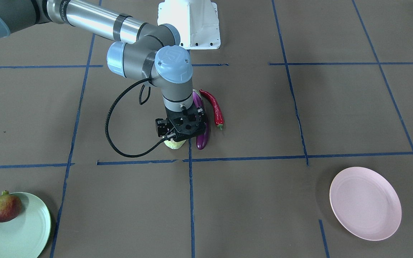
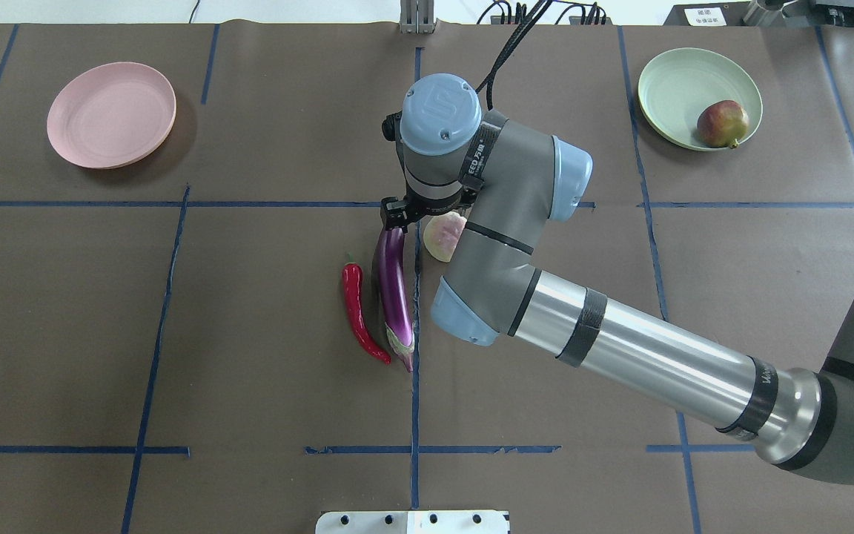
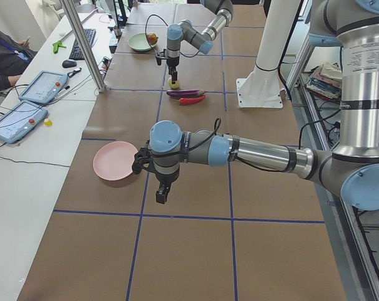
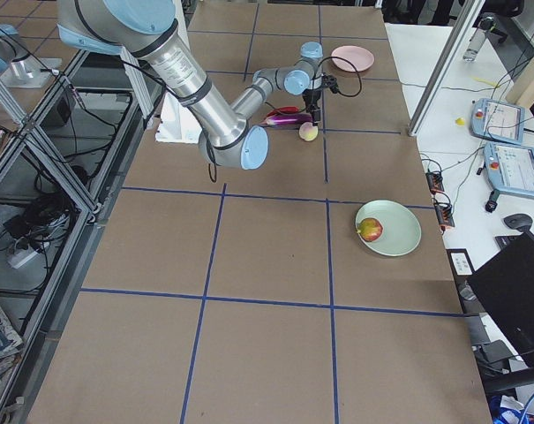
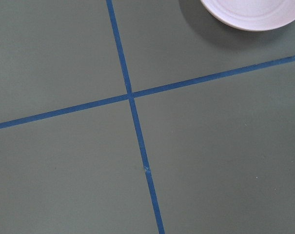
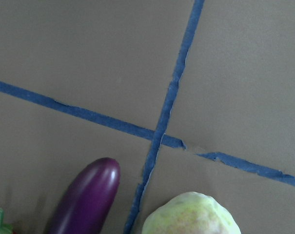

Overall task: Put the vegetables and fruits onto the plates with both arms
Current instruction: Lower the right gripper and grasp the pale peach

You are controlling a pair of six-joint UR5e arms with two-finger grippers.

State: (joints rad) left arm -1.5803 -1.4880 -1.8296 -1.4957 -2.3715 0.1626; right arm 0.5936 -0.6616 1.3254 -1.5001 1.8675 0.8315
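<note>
Pale green fruit (image 6: 190,215), round, lumpy, probably light yet firm, lies under the right tool (image 1: 179,133), which is wide open; grasp across its widest middle.

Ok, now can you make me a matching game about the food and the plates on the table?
Things:
1. red and yellow fruit
2. pink plate
3. chili
4. pale green fruit

Where or how:
A. lying alongside the eggplant, on the pink plate's side of it
B. right under the end of the right arm
C. on the green plate
D. has nothing on it

Pairs: 1-C, 2-D, 3-A, 4-B
</note>
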